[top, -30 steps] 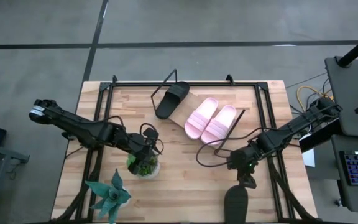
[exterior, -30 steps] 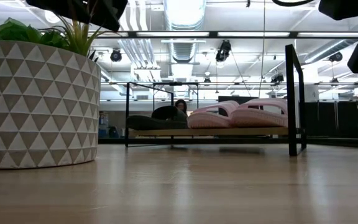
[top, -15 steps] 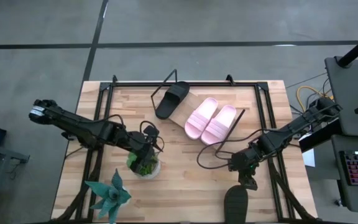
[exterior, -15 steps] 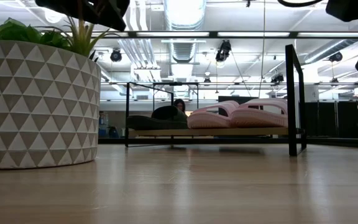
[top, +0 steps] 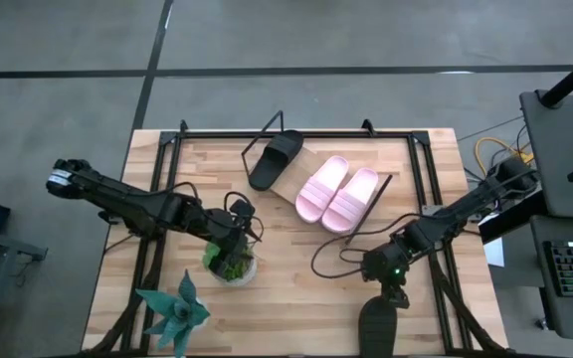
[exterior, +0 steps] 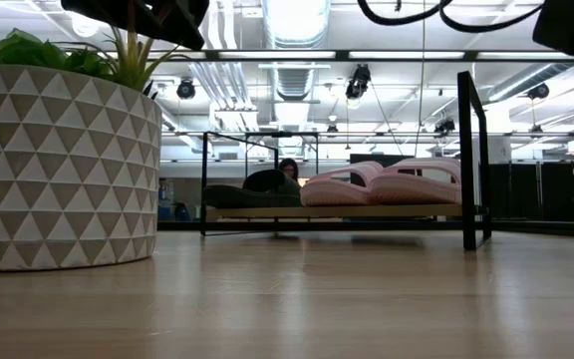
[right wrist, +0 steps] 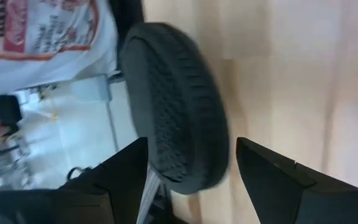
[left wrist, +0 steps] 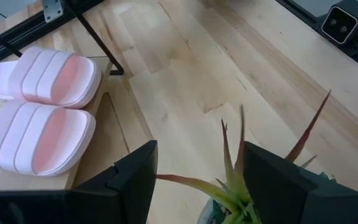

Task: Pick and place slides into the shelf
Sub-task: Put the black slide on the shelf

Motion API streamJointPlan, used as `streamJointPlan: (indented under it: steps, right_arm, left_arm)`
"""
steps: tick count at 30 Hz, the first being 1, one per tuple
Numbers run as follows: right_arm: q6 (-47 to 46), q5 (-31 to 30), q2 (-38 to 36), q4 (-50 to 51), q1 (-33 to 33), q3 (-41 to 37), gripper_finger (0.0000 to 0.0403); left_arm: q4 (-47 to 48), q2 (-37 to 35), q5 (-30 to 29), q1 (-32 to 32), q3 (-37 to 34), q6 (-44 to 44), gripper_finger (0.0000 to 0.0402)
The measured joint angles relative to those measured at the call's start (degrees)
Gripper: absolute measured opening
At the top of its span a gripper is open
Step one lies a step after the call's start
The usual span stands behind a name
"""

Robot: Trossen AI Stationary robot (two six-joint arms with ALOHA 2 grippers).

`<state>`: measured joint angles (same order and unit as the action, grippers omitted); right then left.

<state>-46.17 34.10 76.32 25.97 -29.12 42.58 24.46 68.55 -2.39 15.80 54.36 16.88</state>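
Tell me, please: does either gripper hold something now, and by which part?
Nothing is held. The right gripper hovers open above the black slide; the left gripper is open over the plant.

2 plants — triangle-patterned pot (exterior: 63,170), spiky teal one (top: 174,310) — on wooden table (top: 296,283).

Three slides (top: 326,184) lie side by side on the shelf (top: 288,186) at the table's (top: 296,278) back, a fourth slide (top: 377,323) at its front edge.

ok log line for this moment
right tool open above black slide at near edge | shelf: two pink, one black
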Motion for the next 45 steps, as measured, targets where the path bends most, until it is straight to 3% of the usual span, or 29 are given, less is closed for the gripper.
streamJointPlan:
  steps: [7,16,30,35,40,45]
  right_arm:
    - [1.21,2.35,3.92,-1.32,0.0,-0.27,0.0197]
    - [5.9,7.42,4.31,-4.38,-0.02,-0.27,0.0034]
    - [2.74,3.58,-2.9,-3.23,-0.02,4.28,0.0034]
    - [5.29,-4.58,-6.6,3.86,-0.33,10.75,0.0034]
    - [16.98,-20.98,-8.19,13.41,-3.41,19.34,0.0034]
    - [29.68,-35.99,-8.35,15.59,-8.97,25.19,0.0034]
  left_arm:
    - [-0.02,-0.02,-0.24,-0.6,0.03,0.04,0.0211]
    - [-0.04,-0.02,-3.49,-1.34,0.03,0.09,0.0211]
    - [0.01,-0.02,-3.96,-1.59,0.03,-1.51,0.0211]
    - [0.01,-0.33,-3.96,-1.61,0.03,-1.53,0.0211]
    - [-0.06,-0.33,-3.91,-1.59,0.13,-1.6,0.0211]
    - [-0.48,-0.44,-3.89,-1.59,0.84,-1.62,0.0211]
